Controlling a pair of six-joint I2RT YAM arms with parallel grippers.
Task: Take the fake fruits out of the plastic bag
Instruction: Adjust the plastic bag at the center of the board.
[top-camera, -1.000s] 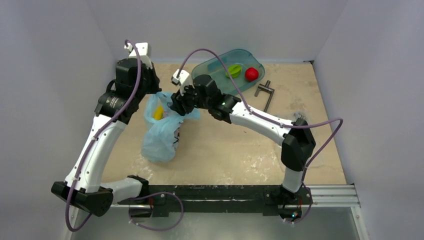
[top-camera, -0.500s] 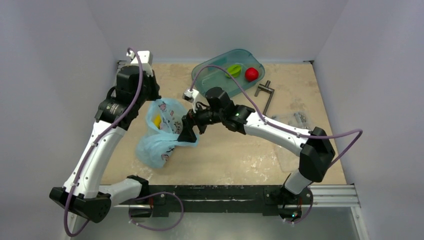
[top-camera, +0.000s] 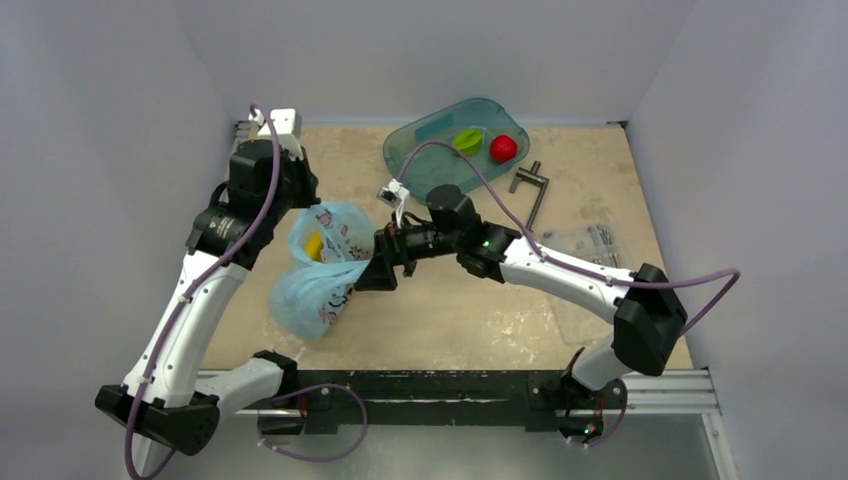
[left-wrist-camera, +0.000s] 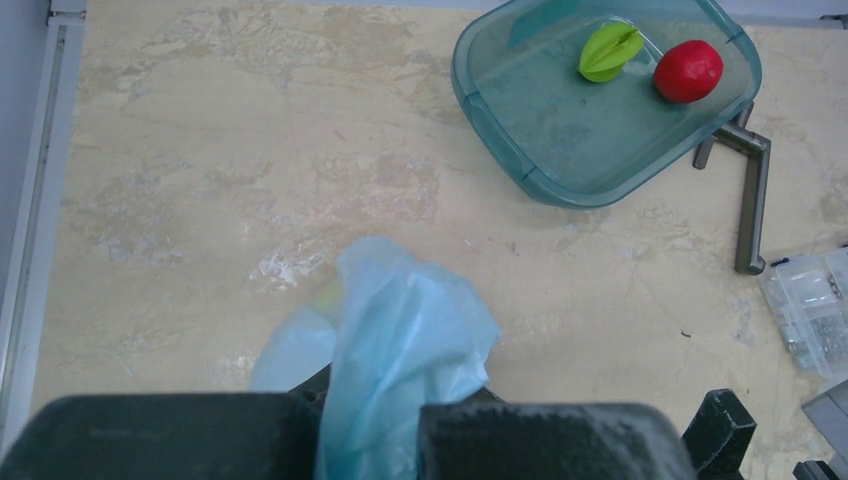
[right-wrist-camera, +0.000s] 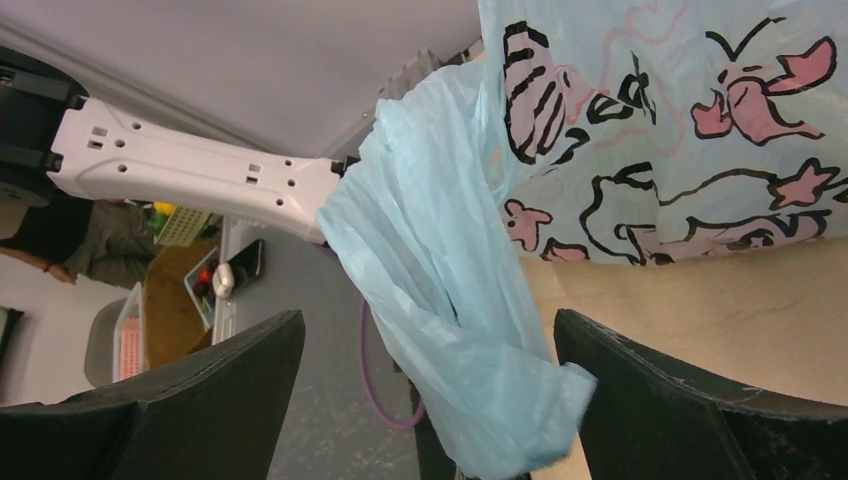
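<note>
The light-blue plastic bag (top-camera: 325, 270) with its cartoon print hangs and slumps on the table left of centre. My left gripper (top-camera: 293, 200) is above its far left rim, shut on a bunched fold of the plastic bag (left-wrist-camera: 400, 340). A yellow banana (top-camera: 314, 245) shows inside the bag's mouth; the maroon fruit is hidden. My right gripper (top-camera: 372, 272) is at the bag's right side, open. In the right wrist view a twisted strip of the bag (right-wrist-camera: 470, 330) hangs between its wide-apart fingers (right-wrist-camera: 680, 410), brushing the right one.
A teal tray (top-camera: 425, 150) at the back holds a green ridged fruit (top-camera: 466, 140) and a red round fruit (top-camera: 503, 148). A dark metal handle (top-camera: 530, 185) lies right of the tray. A clear packet of metal parts (top-camera: 590, 240) sits further right.
My right gripper has opened, letting go of the bag's rim, and dropped toward the near side along the bag's right edge. The bag sagged lower and slightly left. The left gripper stays shut.
</note>
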